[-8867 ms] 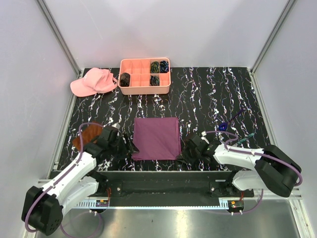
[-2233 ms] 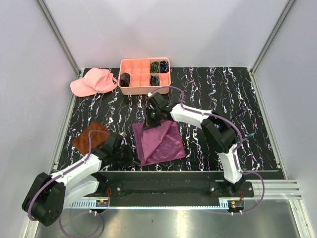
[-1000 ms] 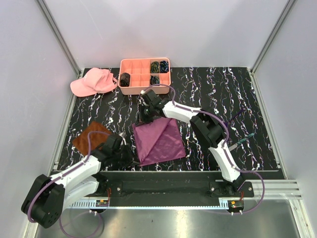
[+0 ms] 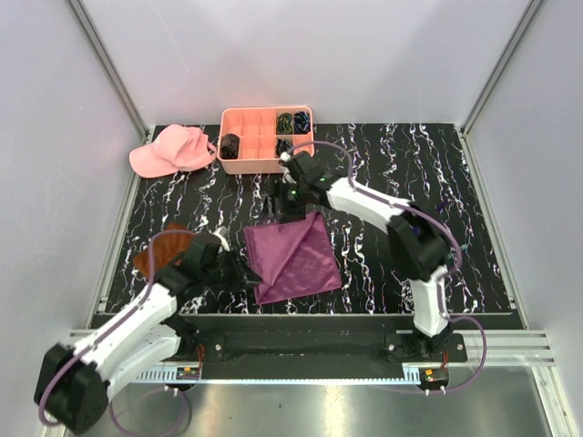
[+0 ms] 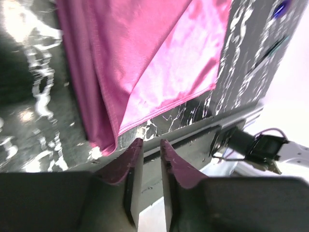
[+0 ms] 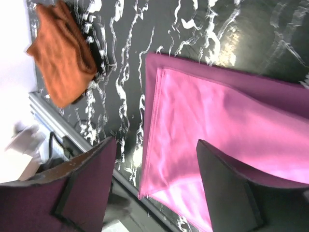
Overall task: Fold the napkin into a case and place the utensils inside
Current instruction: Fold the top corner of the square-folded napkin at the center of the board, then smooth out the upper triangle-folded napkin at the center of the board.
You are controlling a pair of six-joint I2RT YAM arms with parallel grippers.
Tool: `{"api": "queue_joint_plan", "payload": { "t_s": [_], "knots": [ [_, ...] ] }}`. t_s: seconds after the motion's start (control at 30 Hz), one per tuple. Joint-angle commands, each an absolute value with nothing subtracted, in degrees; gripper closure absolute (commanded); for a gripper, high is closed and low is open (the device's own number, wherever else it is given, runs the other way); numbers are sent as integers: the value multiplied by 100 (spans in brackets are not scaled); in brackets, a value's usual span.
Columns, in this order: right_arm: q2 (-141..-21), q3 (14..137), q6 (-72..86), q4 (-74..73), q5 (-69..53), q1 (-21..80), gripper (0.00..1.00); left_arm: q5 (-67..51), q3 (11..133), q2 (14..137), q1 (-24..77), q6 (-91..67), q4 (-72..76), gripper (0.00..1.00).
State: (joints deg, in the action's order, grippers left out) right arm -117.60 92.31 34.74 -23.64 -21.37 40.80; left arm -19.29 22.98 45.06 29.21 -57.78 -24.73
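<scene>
1. Closest to me, the left gripper sits low at the near-left corner of the napkin. Its fingers are drawn almost together, leaving only a thin slit. I see no cloth in that slit. The napkin's corner lies just beside the gripper, to one side of it.
2. The napkin lies flat on the black marbled table, near the front edge and about midway across, turned a little askew. A glossier pink layer is folded over a darker purple one, and a diagonal crease runs across it.
3. A rust-brown cloth lies to the napkin's left, apart from it, beside the left arm.
4. Of the utensils, the left wrist camera catches only a bluish end and a teal handle on the table, well apart from the napkin on its far side. I cannot pick them out from overhead.
5. The right gripper is over the napkin's far corner, with its arm stretched across the table. Its fingers are spread wide with nothing between them. They do not touch the cloth.
6. At the back stands a salmon tray with dark coiled bundles in several compartments. A pink cap sits just to its left.
</scene>
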Motion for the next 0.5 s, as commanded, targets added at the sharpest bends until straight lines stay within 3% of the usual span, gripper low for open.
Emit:
{"api": "queue_joint_plan", "payload": {
  "t_s": [0.0,0.07,0.1,0.2,0.47],
  "knots": [
    [-10881,8360,3269,-2006,-2108,3728,28,-2540,2759,5360,3023,-5415,-1398,82],
    [-10802,7992,3357,-1873,-2399,3386,38,-2540,2847,5694,3023,-5300,-1284,82],
    [-10776,7850,3427,-1533,-2547,3297,50,-2575,2856,5869,3023,-5265,-1257,82],
    [-10898,7620,3376,-1144,-3030,3033,67,-2575,2708,6072,3032,-5265,-1204,83],
    [-11346,7655,3182,-1081,-3305,2646,73,-2636,2136,6020,3032,-5159,-1090,85]
  ]
}}
